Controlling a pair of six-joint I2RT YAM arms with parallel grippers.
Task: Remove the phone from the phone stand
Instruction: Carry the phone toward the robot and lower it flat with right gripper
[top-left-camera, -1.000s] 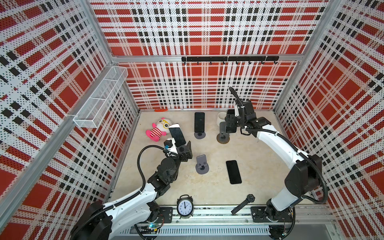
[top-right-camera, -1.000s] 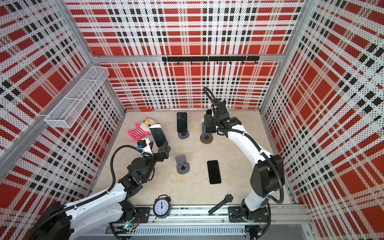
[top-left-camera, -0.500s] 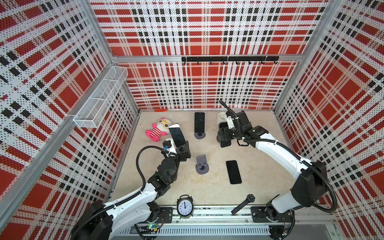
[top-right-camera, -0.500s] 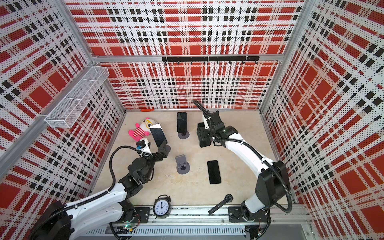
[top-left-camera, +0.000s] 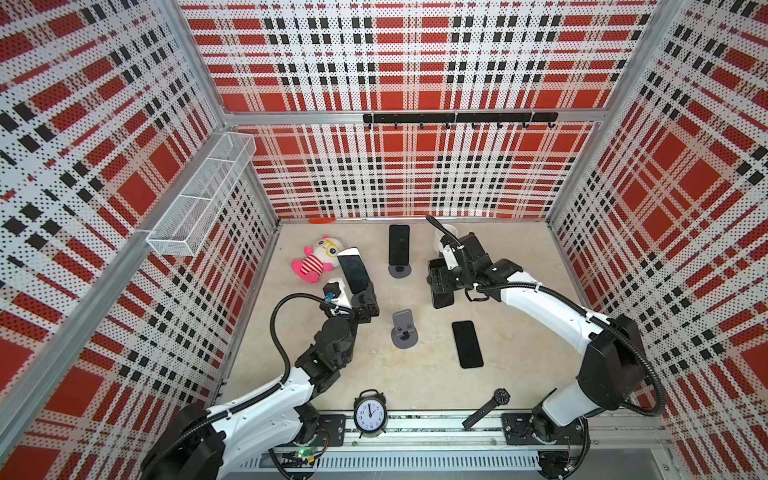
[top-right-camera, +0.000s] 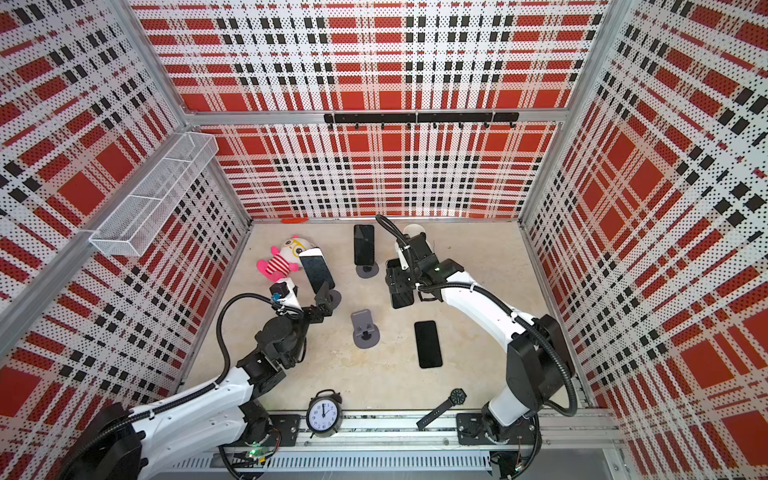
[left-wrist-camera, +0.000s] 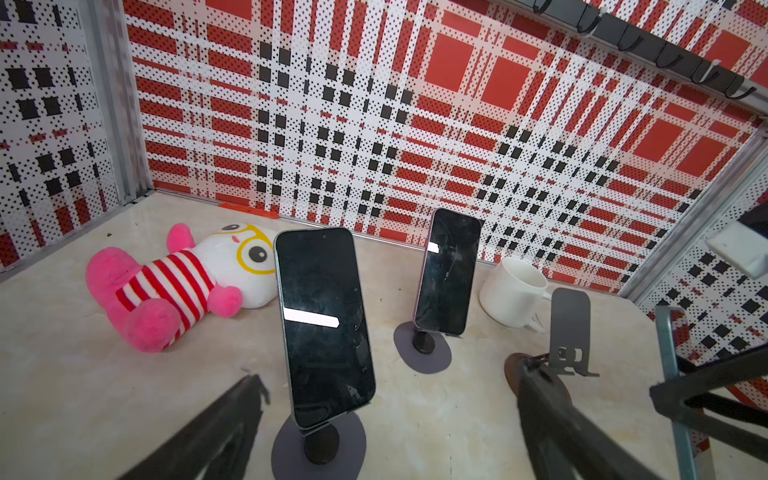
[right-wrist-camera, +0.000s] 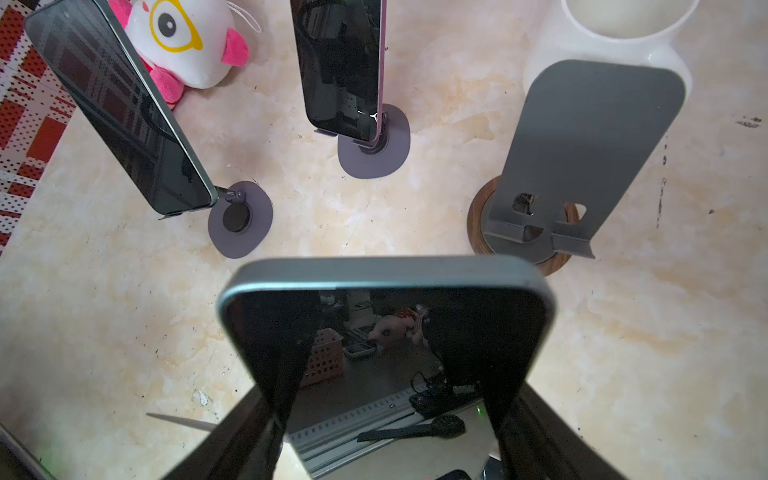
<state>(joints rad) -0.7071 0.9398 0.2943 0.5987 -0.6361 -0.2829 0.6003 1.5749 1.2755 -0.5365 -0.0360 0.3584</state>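
Note:
My right gripper is shut on a dark phone and holds it by its long edges above the table, clear of its stand. That emptied grey phone stand on a wooden disc stands just beyond it, by the mug. In both top views the held phone hangs below the right gripper. My left gripper is open, its fingers either side of another phone that leans on a grey stand, not touching it.
A third phone leans on a stand at the back. An empty grey stand and a flat phone lie mid-table. White mug, plush toy, clock, watch, wall basket.
My right gripper has carried the phone away from the stand by the mug, leftward and toward the front. The left arm has barely moved.

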